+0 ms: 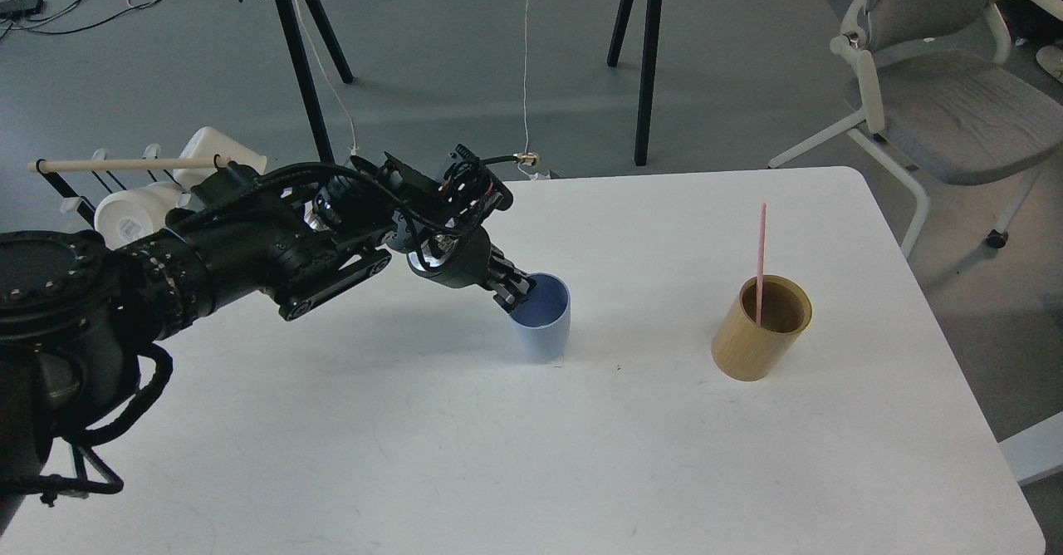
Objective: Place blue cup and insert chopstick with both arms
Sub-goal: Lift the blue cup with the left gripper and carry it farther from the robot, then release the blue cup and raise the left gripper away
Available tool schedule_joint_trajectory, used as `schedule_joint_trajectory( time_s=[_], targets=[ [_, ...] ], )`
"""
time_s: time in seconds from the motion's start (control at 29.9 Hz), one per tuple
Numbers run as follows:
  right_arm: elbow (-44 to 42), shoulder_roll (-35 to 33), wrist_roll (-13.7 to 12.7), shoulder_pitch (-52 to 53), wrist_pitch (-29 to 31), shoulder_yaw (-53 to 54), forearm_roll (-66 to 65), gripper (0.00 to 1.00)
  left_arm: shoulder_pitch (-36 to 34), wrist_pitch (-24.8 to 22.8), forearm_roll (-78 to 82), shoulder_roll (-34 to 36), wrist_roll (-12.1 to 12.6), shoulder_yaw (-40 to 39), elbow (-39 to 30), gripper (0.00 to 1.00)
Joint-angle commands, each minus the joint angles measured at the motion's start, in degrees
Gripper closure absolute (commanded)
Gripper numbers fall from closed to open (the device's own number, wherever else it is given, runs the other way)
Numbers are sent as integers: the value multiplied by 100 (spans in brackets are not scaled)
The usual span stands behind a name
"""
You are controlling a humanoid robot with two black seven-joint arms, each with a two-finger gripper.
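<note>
Left gripper (516, 292) pinches the near-left rim of the blue cup (544, 329), one finger inside and one outside. That cup stands upright on the white table (415, 455), near its middle. Well apart to its right, a tan wooden holder (760, 339) stands with the pink chopstick (761, 256) leaning upright inside it.
</note>
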Motion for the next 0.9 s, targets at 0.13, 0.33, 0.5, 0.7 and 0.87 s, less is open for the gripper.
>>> schedule_joint_trajectory(
  time_s=[0.13, 0.33, 0.5, 0.7, 0.87],
  targets=[
    [24, 12, 0, 4, 0, 13, -1, 3, 9, 0, -48, 153, 0, -34, -89, 83],
    [33, 3, 0, 4, 0, 13, -1, 3, 9, 0, -267, 162, 0, -52, -89, 75],
    [147, -14, 0, -5, 0, -118, -123, 3, 9, 0, -1127, 258, 0, -578, -80, 18],
    [928, -443, 0, 56, 0, -146, -861, 3, 219, 0, -3321, 926, 0, -1684, -45, 4],
    [1999, -1050, 0, 293, 0, 12, -2290, 3, 650, 0, -5950, 1514, 0, -2205, -80, 1]
  ],
)
